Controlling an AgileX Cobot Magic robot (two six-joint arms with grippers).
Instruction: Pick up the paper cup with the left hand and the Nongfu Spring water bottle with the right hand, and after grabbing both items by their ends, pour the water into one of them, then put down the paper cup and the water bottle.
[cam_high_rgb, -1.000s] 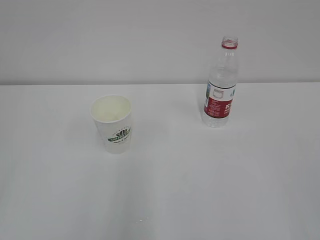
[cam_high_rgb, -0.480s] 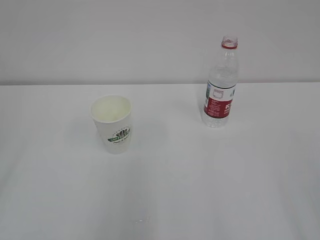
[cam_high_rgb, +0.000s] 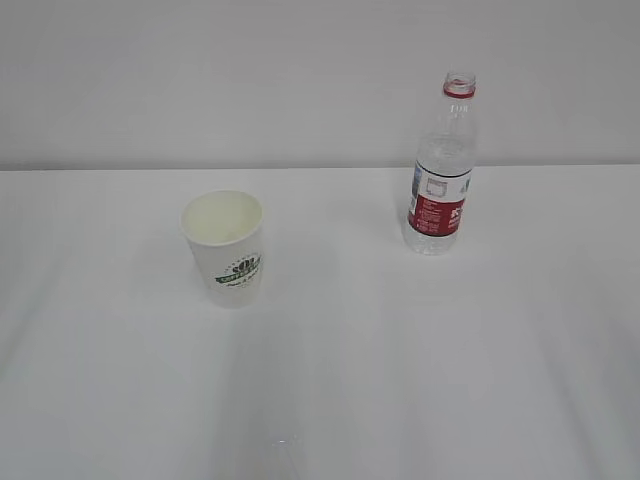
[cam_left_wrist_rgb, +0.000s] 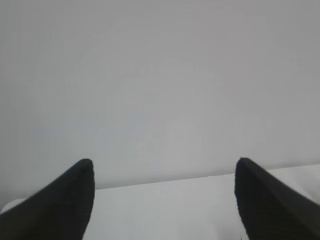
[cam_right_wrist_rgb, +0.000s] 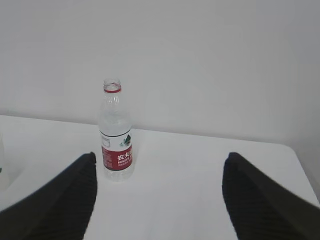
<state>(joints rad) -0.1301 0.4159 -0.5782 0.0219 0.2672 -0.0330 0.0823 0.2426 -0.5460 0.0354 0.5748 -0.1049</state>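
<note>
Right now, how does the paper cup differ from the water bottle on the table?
The paper cup is short, opaque white and tapered, with a green logo; the water bottle is about twice as tall, clear, with a red-and-white label and a red neck ring. The cup has a wide open mouth; the bottle has a narrow, capless neck. The cup stands left and nearer the camera; the bottle stands right and farther back. Both stand upright on the white table, untouched.

You can't see either arm from the exterior view. Each wrist view cuts its fingers (cam_left_wrist_rgb: 65, 200) (cam_right_wrist_rgb: 60, 200) off at the bottom edge. The paper cup (cam_right_wrist_rgb: 2, 170) is only a sliver at the right wrist view's left edge.
</note>
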